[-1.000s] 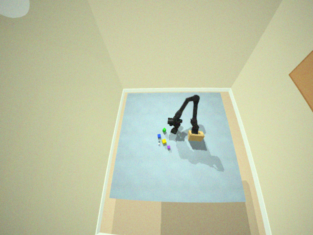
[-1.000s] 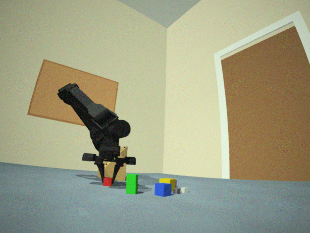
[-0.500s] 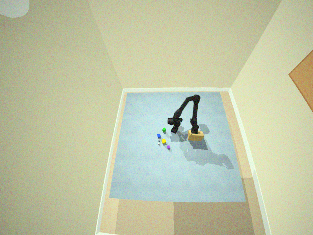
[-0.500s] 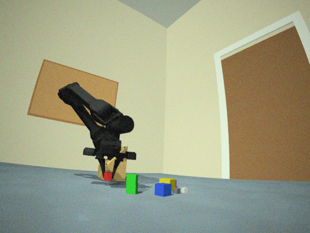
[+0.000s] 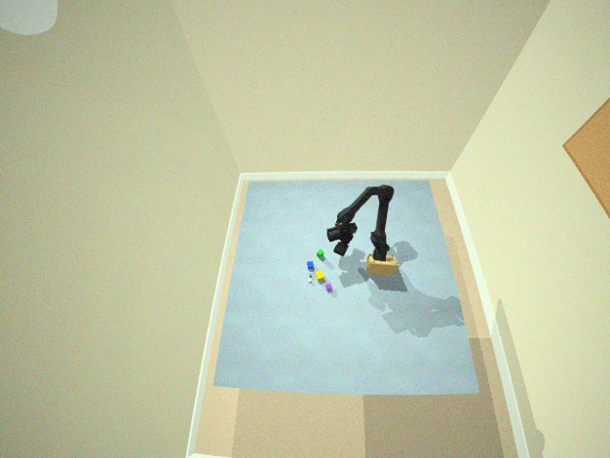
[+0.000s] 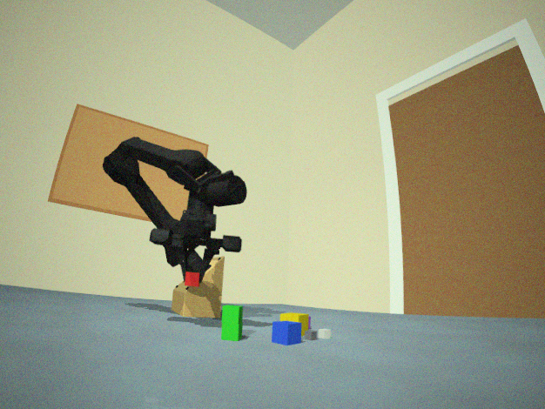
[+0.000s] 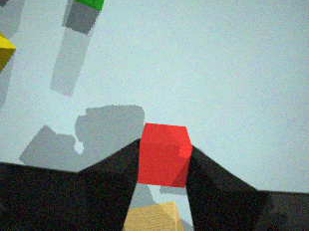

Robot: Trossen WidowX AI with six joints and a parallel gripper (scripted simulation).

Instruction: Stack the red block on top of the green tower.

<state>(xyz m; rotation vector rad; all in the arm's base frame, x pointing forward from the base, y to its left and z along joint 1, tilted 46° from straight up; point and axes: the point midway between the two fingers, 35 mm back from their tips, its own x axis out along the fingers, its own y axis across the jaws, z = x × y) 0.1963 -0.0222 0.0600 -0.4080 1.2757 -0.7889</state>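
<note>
The red block (image 6: 191,278) (image 7: 163,156) is held between the fingers of my gripper (image 6: 192,277) (image 7: 163,147), which is shut on it. Block and fingertips are in the air, above the floor. In the top view the red block is hidden by the gripper. The green tower (image 5: 320,253) (image 6: 231,323) (image 7: 91,2) stands upright on the floor. In the exterior view it is to the right of the red block and lower. In the wrist view only its edge shows, at the top left. The red block and the tower are apart.
A blue block (image 5: 310,265) (image 6: 286,332), a yellow block (image 5: 320,275) (image 6: 293,321) (image 7: 5,52) and a purple block (image 5: 328,286) stand near the tower. Small white (image 6: 324,333) and grey (image 6: 310,335) pieces lie beside them. The wooden arm base (image 5: 382,266) (image 6: 198,299) is behind the gripper.
</note>
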